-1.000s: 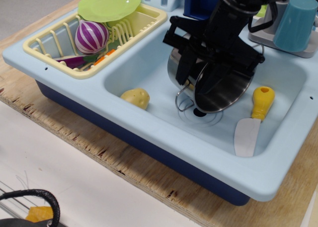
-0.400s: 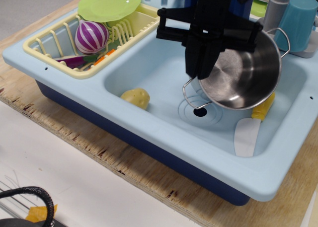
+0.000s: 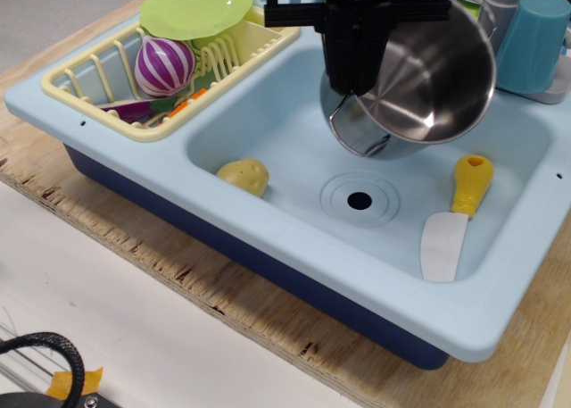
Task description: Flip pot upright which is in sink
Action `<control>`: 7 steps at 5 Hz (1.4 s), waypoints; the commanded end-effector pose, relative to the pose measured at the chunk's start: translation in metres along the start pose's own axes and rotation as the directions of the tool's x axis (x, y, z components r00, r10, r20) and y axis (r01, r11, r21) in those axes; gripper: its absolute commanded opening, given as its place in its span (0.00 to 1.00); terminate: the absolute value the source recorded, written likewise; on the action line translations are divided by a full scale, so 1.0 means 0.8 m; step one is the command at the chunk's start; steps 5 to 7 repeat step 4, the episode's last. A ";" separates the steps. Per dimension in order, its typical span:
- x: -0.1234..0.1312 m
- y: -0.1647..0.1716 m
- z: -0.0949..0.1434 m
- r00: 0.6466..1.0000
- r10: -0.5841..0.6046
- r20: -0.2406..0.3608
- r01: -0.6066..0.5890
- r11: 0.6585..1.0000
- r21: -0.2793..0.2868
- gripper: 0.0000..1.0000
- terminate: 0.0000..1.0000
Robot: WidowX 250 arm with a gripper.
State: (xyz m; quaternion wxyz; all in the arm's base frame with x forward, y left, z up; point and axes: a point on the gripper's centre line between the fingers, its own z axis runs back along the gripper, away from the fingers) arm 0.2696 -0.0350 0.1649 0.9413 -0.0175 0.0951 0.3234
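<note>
The black robot claw (image 3: 355, 62) is closed on the near rim of the shiny stainless-steel cylindrical pot (image 3: 428, 73), holding it in the air above the back part of the large light-blue plastic toy sink basin (image 3: 268, 131). The pot hangs clear of the basin floor, tilted so its open mouth faces forward and to the right, with the polished inside visible. One thin wire loop handle (image 3: 357, 136) hangs below the claw.

Directly below and in front of the pot is the basin's round drain hole (image 3: 359, 200). Left of the drain, near the front wall, lies a small yellow toy potato (image 3: 244, 175). Right of the drain lies a toy knife with a yellow handle and grey blade (image 3: 454, 219). Left of the basin stands a pale yellow dish rack (image 3: 89, 69) holding a lime-green plate (image 3: 196, 6) and a purple-and-white striped ball (image 3: 164, 66). A teal plastic cup (image 3: 533, 42) sits behind the basin's right end. The whole sink rests on a plywood worktop (image 3: 268, 310).
</note>
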 end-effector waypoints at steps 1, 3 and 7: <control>0.006 0.011 0.005 0.979 0.112 -0.169 -0.117 0.993 -0.021 0.00 0.00; 0.006 0.012 -0.012 0.969 0.074 -0.237 -0.103 0.988 -0.112 1.00 0.00; 0.006 0.012 -0.012 0.969 0.074 -0.237 -0.103 0.988 -0.112 1.00 1.00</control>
